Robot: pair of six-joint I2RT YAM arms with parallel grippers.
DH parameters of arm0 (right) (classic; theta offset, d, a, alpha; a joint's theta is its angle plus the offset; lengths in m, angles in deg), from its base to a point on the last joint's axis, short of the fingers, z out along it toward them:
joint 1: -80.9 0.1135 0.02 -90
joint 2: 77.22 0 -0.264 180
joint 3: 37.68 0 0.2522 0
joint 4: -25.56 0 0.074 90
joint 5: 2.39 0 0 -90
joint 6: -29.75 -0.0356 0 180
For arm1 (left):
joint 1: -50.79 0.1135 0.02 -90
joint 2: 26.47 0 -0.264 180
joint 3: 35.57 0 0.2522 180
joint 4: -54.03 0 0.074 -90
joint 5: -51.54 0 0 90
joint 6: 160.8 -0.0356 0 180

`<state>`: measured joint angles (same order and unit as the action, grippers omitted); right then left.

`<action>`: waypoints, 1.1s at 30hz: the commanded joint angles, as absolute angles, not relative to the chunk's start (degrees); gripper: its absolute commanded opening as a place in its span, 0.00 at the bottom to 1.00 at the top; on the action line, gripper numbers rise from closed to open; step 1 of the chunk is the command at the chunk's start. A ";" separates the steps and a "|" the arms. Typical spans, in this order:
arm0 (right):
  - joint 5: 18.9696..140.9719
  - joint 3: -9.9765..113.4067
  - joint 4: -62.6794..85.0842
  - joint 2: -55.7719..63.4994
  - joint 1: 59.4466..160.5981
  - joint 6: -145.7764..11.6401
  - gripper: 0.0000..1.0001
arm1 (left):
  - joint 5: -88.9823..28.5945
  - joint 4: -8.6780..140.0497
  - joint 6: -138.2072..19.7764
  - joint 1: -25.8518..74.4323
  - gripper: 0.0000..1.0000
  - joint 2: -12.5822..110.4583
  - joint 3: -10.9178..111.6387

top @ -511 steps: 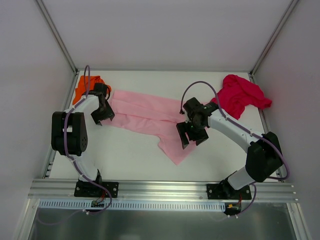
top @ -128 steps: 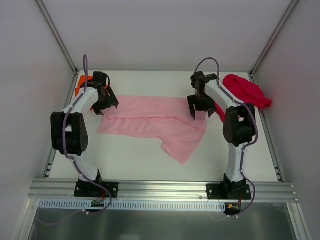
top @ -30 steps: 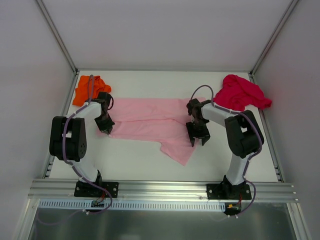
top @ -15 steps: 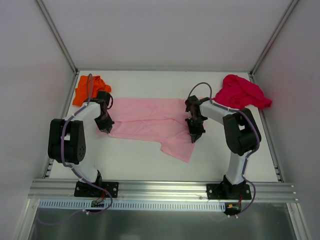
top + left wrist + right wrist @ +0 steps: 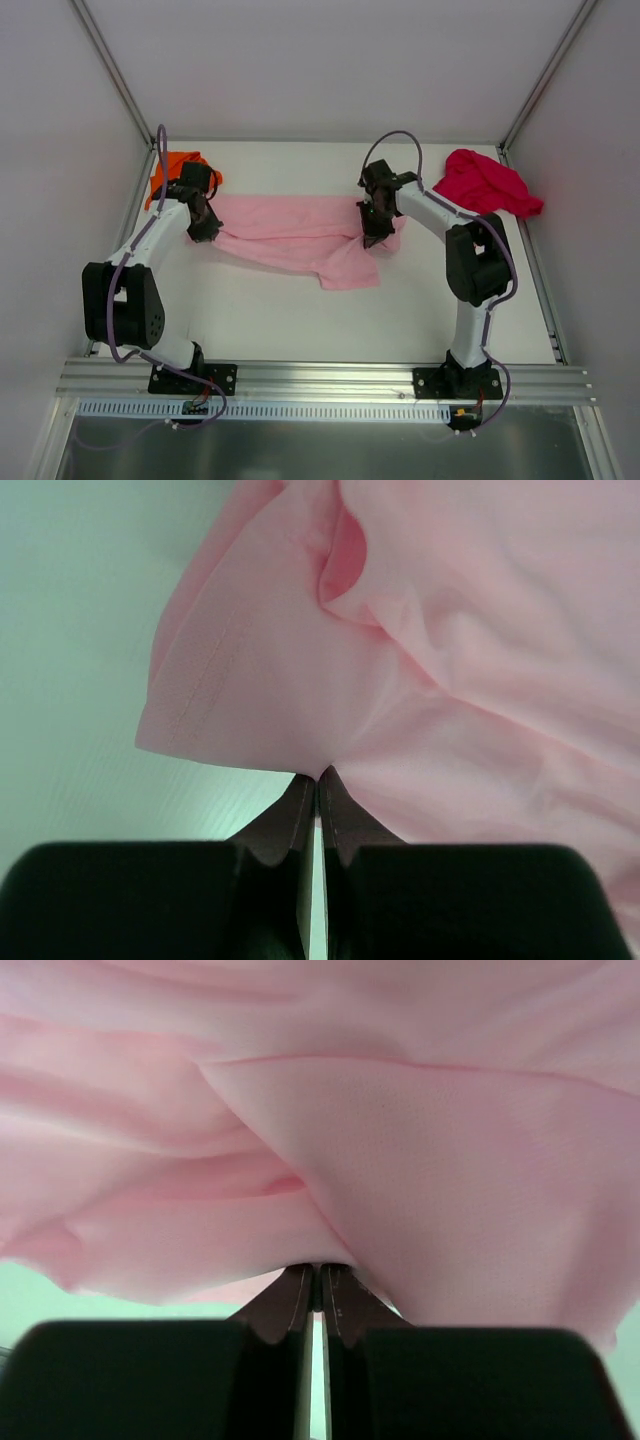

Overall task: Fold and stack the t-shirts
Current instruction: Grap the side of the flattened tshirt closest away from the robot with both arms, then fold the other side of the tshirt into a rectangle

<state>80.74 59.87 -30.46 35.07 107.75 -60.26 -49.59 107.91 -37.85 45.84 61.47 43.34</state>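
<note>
The light pink t-shirt [image 5: 295, 232] lies stretched across the middle of the white table, with a lower flap hanging toward the front [image 5: 350, 272]. My left gripper [image 5: 203, 232] is shut on the pink t-shirt's left edge [image 5: 300, 750]. My right gripper [image 5: 372, 238] is shut on its right edge, where the cloth [image 5: 400, 1160] bunches over the fingertips. The bright orange t-shirt [image 5: 172, 166] sits crumpled at the back left, behind the left arm. At the back right lies the crimson red t-shirt [image 5: 486, 185] in a heap.
White walls with metal posts close in the table [image 5: 300, 320] at the back and both sides. An aluminium rail [image 5: 320, 380] runs along the near edge by the arm bases.
The right gripper closed on the pink shirt's right edge and pulled it back and left. The left gripper lifted its edge. The shirt's front flap drew up.
</note>
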 commanded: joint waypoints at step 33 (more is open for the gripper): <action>91.03 77.07 -52.72 27.11 101.02 -60.08 0.01 | -53.31 109.89 -40.91 45.43 0.00 58.26 50.79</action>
<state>86.88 75.50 -50.18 30.85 101.71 -59.32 -52.24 109.35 -39.51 45.84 59.77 50.24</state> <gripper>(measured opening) 0.039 0.010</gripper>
